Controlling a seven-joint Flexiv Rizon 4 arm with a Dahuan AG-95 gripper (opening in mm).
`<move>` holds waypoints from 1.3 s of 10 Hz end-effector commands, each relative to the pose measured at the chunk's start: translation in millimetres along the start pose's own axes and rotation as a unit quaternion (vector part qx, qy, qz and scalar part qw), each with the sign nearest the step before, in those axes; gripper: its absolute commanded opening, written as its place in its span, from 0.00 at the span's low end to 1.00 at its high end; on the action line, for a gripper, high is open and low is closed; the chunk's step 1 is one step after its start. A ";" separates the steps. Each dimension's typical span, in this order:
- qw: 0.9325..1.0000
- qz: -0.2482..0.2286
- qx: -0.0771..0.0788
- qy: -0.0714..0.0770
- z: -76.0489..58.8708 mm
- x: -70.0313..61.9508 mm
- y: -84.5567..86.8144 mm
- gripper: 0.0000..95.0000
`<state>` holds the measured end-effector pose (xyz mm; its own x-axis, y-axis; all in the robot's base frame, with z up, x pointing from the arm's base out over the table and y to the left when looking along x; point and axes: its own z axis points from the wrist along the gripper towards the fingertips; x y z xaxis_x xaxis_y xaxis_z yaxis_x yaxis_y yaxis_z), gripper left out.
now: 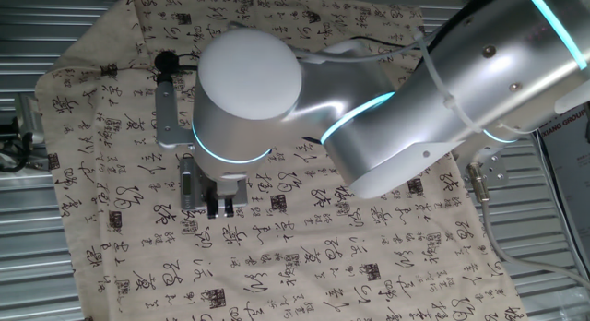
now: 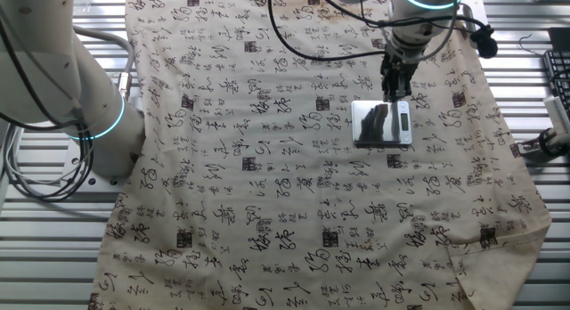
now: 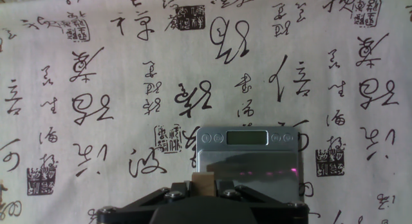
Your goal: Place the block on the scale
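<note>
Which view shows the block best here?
The hand view: the block sits between the end effector fingers, over the scale. The other fixed view shows the scale but no discernible block; in the remaining fixed view the arm hides the area.

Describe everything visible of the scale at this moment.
The scale is a flat square slab with a shiny, mirror-like grey metal plate that reflects the arm above. A narrow strip along one edge carries a small display and round buttons. It lies flat on the calligraphy-printed cloth. The gripper hangs just above it, with the block between its jaws.
</note>
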<state>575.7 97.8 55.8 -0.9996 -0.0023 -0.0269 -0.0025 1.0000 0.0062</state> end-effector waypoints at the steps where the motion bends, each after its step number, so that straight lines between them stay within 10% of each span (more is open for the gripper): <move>1: 1.000 -0.002 -0.002 0.001 -0.2 -1.1 0.2 0.00; 13: 1.000 -0.025 -0.014 -0.001 1.4 6.5 -27.2 0.00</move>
<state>570.0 72.0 53.4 -0.9986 -0.0458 -0.0269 -0.0466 0.9985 0.0290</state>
